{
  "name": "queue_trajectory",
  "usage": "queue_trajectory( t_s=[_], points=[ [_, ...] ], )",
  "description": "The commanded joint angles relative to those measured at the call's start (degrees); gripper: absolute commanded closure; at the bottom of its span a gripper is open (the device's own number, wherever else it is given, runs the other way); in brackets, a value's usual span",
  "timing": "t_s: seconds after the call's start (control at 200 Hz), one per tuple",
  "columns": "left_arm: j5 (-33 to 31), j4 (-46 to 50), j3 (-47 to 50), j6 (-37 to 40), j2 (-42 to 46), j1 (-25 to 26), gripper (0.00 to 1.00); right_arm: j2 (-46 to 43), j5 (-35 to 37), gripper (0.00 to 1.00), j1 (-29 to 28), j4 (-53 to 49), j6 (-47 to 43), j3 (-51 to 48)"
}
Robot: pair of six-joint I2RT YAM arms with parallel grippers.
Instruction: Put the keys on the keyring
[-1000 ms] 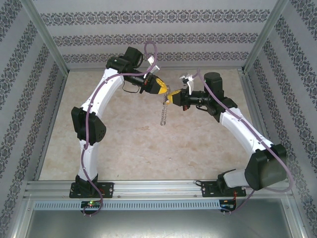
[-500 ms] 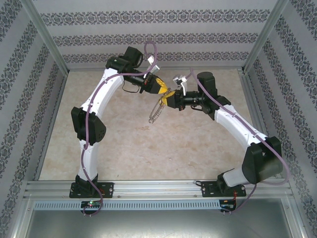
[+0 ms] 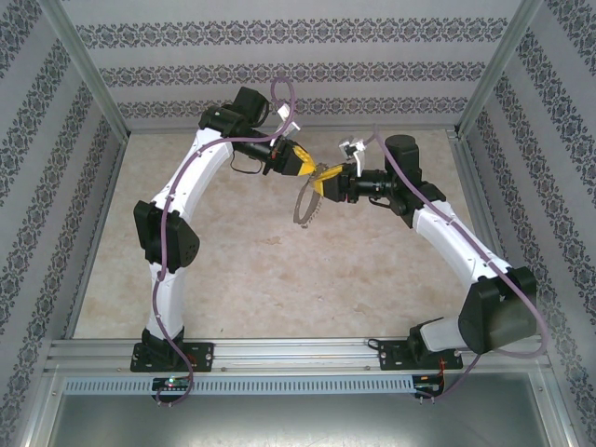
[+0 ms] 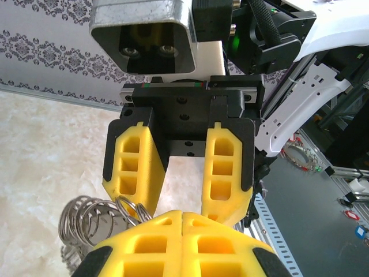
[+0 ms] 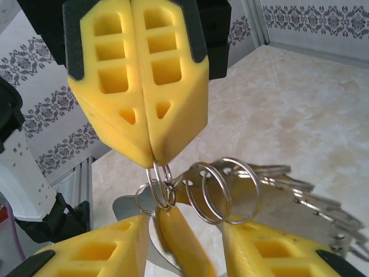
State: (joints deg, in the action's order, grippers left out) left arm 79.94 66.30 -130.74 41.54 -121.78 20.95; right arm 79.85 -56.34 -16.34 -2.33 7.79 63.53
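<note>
1. Keyring [image 3: 304,205] hangs in mid-air at the centre of the top view, above the desk [image 3: 233,270]. It dangles just below the spot where the left gripper [image 3: 311,169] and the right gripper [image 3: 323,182] meet nose to nose. Both arms reach inward, I judge, so that one can carry the ring off the desk while the other works on it.

2. In the left wrist view, the left gripper [image 4: 183,214] fills the bottom edge with its fingers clenched flat together. The wire loops [image 4: 95,213] of the keyring bunch at the lower left, just beside those fingers. Facing the camera in mid-frame, the right gripper [image 4: 183,199] has its fingers released, with a clear gap between them.

3. In the right wrist view, the left gripper [image 5: 153,158] comes down from the upper left.
   - Its clenched tips pinch one of the wire loops, and the whole keyring [image 5: 277,199] seems to hang from that pinch.
   - The hoop and its silvery pieces [image 5: 323,222] spread toward the lower right.
   - The right gripper [image 5: 184,231] sits at the bottom edge with its fingers parted.
   - Between those fingers stands a yellow-orange piece, probably the head of the key [image 5: 176,239], with space on either side.
   - That piece sits directly under the pinched loop, which suggests the threading step. I cannot tell whether it is already on the loop.
</note>
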Motion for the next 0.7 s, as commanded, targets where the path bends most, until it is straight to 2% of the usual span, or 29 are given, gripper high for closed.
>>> queue_trajectory(
  t_s=[0.0,0.365,0.57,0.694],
  points=[
    [2.85,-2.12,0.42,0.13,2.86,0.33,1.0,-1.19,-1.29,0.61,0.08,2.79,1.15,0.33],
    [2.91,-2.26,0.57,-0.23,2.86,0.48,1.0,0.3,-1.32,0.62,-0.65,5.23,2.82,2.71],
    [2.91,-2.49,0.67,-0.32,2.8,0.56,1.0,1.0,-1.32,0.79,-0.94,5.4,2.93,3.73],
    [2.94,-2.61,0.66,-0.49,2.81,0.66,1.0,1.46,-1.67,0.85,-1.08,5.15,2.93,4.15]
  ],
)
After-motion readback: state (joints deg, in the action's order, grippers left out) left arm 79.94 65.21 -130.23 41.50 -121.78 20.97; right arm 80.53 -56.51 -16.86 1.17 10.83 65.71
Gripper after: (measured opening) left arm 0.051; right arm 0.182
